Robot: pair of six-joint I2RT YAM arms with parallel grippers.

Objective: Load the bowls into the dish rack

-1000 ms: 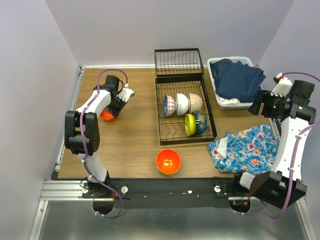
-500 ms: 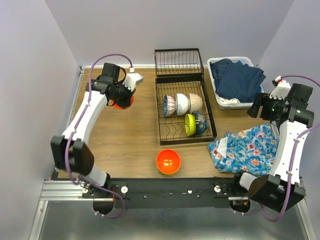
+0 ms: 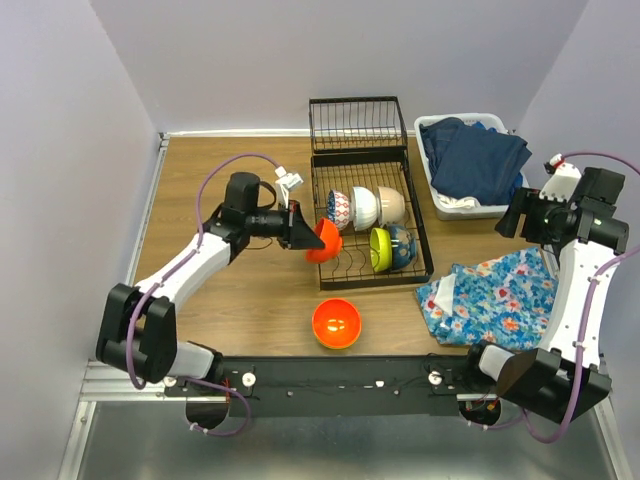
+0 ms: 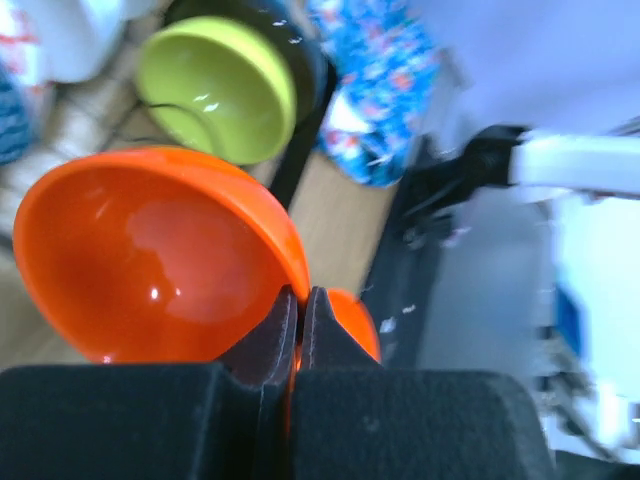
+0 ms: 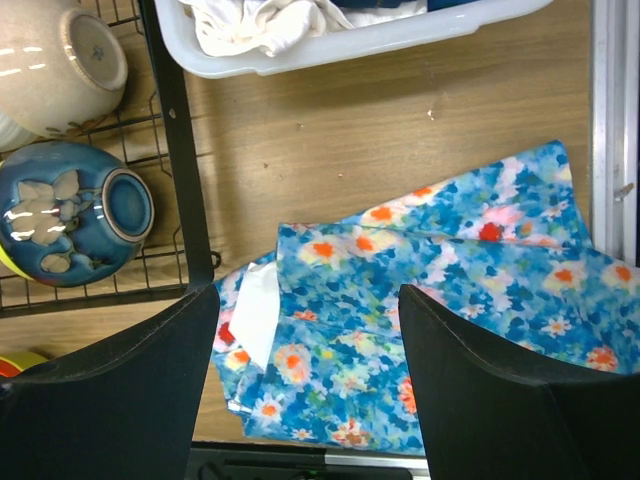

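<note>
Left gripper [image 4: 300,312] is pinched shut on the rim of an orange bowl [image 3: 318,241], tipped on edge. The dish rack [image 3: 350,268] slots are right ahead of its fingertips, so it's the nearer arm. Right gripper [image 5: 308,350] hangs wide open and empty, beyond the rack.

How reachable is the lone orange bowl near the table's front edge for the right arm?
Probably yes: the right arm has open, empty jaws, the glossy round orange bowl sits alone on the wooden table, and only the low blue floral cloth lies between them.
</note>
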